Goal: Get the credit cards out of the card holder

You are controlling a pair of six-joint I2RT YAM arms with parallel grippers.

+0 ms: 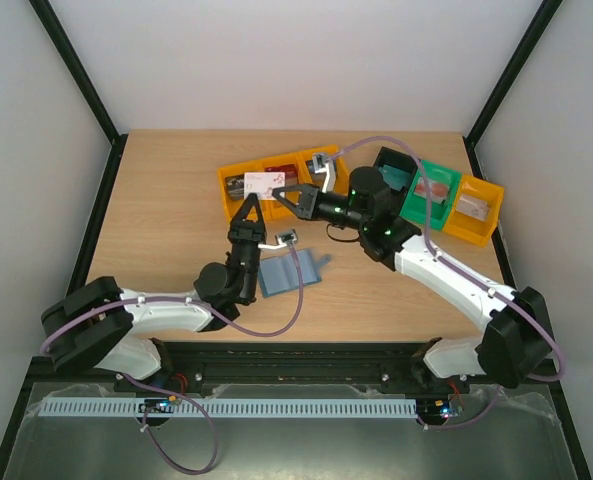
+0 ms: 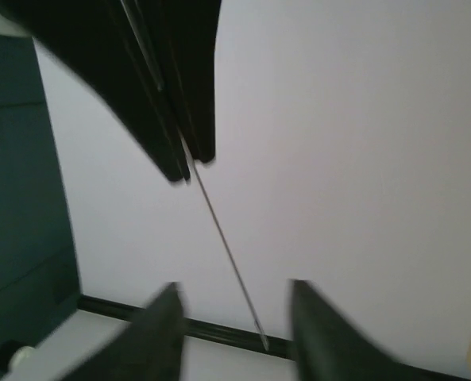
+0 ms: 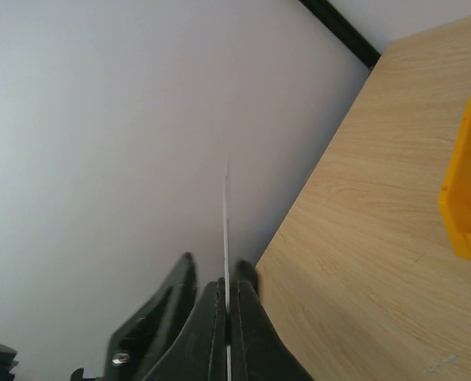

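Right claw (image 3: 227, 283): closed on a credit card (image 3: 226, 214), which stood edge-on as a thin pale line rising from between the pads.
Left claw (image 2: 233, 284): slightly open, with one blurred finger on either side of the card's near end and neither clearly touching it.
Left wrist view only: the right claw's black fingers (image 2: 179, 95) came in from the top, pinched on the far part of the same thin edge.
Top view only: the card's face (image 1: 263, 183) was white with a small red mark. It was held off the desk (image 1: 176, 220) between the right claw (image 1: 282, 194) on its right and the left claw (image 1: 253, 206) below it.
Card holder (image 1: 284, 272): teal-blue and lying flat on the desk, on the near side of both claws and just beside the left arm, with a small tab sticking out at its right edge.
Bins: a row of yellow bins (image 1: 238, 190) showed behind the card. A green bin (image 1: 416, 208) and another yellow bin (image 1: 481, 232) sat further right.
Right wrist view only: wood grain and one yellow bin corner (image 3: 467, 198), well apart from the card.
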